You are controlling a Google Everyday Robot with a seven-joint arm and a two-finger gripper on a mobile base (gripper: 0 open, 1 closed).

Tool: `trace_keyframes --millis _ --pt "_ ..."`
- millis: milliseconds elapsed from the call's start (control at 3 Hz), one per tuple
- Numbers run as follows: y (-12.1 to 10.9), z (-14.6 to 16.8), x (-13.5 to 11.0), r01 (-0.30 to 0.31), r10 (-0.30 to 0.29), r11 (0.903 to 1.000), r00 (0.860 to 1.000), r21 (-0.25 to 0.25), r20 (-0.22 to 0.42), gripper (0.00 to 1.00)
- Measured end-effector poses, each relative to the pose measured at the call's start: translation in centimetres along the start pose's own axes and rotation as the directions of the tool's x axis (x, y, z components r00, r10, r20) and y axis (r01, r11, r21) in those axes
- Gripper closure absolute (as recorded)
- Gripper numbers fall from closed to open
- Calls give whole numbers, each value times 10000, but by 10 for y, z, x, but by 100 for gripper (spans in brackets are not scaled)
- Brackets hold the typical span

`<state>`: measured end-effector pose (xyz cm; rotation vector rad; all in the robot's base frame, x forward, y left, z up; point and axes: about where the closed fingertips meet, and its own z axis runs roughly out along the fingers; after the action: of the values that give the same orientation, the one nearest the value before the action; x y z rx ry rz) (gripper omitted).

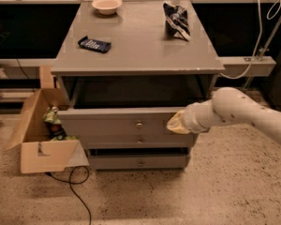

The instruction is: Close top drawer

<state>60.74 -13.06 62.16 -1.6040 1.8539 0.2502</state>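
The claw (177, 123) rests against the right part of the drawer (107, 123) front. It is closed, and it appears to hold nothing. The drawer juts partly out under the desk (140, 50) top. The pushing step looks under way. Next comes a straight, level shove inward until the front sits flush.

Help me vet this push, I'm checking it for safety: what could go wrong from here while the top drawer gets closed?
1. The gripper presses the top drawer front near its right end, well off the centre knob; the drawer may skew and bind.
2. So close to the front's edge, the gripper could slip off sideways.
3. A hard stop might topple the upright snack bag on the cabinet top.
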Motion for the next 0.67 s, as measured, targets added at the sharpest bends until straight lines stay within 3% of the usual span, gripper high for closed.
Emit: trace_keyframes --millis 667 --pt "-40 11 0 -835 779 9959 9876 355 1363 100"
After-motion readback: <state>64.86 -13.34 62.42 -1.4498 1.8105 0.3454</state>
